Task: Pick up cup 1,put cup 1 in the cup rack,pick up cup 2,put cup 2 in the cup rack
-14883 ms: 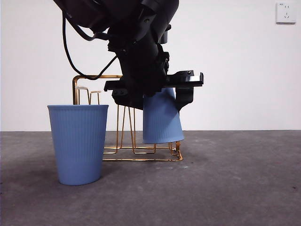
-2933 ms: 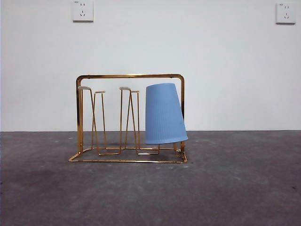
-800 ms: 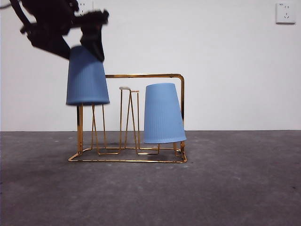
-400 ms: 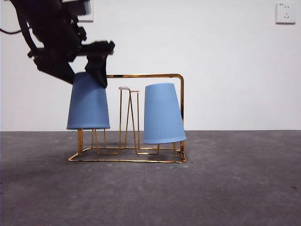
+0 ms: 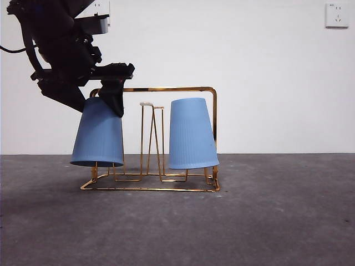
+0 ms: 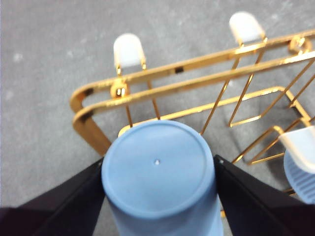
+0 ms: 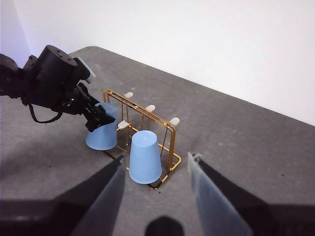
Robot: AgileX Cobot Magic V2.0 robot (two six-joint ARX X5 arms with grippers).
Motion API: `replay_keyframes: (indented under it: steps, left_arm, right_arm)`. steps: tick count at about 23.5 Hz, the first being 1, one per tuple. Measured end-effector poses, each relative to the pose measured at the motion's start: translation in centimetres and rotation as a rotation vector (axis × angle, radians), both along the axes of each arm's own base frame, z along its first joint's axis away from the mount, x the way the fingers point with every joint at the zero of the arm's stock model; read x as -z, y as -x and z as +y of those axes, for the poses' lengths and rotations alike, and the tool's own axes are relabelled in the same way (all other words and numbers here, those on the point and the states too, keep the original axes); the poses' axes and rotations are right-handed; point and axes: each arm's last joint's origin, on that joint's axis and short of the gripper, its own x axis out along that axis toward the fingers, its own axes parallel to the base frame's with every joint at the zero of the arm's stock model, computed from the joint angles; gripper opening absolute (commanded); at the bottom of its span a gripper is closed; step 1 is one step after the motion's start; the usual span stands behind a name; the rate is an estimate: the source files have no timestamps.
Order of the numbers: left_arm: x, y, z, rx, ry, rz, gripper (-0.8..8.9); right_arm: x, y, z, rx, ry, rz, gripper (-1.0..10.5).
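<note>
The gold wire cup rack (image 5: pixel 166 89) stands mid-table; it also shows in the left wrist view (image 6: pixel 197 83) and the right wrist view (image 7: pixel 162 120). One blue ribbed cup (image 5: pixel 192 134) sits upside down on the rack's right-hand prongs, also seen in the right wrist view (image 7: pixel 144 156). My left gripper (image 5: pixel 102 91) is shut on the base of a second upside-down blue cup (image 5: pixel 99 134), tilted, lowered over the rack's left end; the cup fills the left wrist view (image 6: pixel 160 177) between my jaws. My right gripper (image 7: pixel 156 169) is open and empty, high and away from the rack.
The grey table (image 5: pixel 266 221) stretches around the rack. A white wall with a power socket (image 5: pixel 337 14) stands behind. A free white-tipped prong (image 5: pixel 146 104) stands between the two cups.
My left gripper has lowered the second cup over the rack's left prongs and tilted its rim out to the left. The cup on the right has not moved.
</note>
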Motion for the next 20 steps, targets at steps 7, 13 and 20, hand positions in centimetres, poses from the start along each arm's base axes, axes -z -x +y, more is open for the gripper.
replay_keyframes:
  steps: [7,13,20]
  left_arm:
    - [-0.1,0.1,0.0,-0.005,-0.006,0.026,3.71]
    - [-0.2,0.2,0.1,-0.005,-0.015,0.045,4.99]
    - [1.4,0.9,0.4,-0.011,-0.064,0.16,5.74]
  right_arm:
    - [0.0,0.0,0.0,0.0,0.0,0.0,2.2]
    - [0.0,0.0,0.0,0.0,0.0,0.0,2.2]
    - [0.0,0.0,0.0,0.0,0.0,0.0,2.2]
